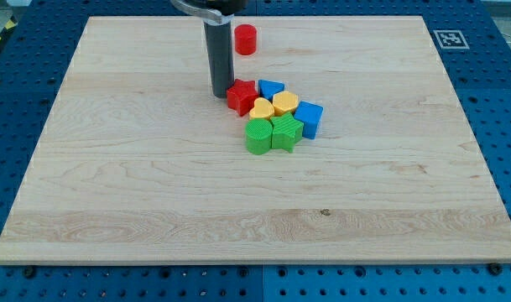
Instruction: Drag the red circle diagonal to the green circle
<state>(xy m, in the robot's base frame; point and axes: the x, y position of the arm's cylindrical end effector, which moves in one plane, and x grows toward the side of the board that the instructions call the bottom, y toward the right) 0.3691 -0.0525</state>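
My tip sits on the board, touching or just shy of the red star on its left side; contact hard to tell. The tool is a bare rod, nothing clamped. Red circle stands alone near the top edge, well apart from the cluster. Green circle is at the cluster's bottom left, touching the green star. A yellow heart and a yellow hexagon sit mid-cluster; blue wedge behind, blue cube on the right.
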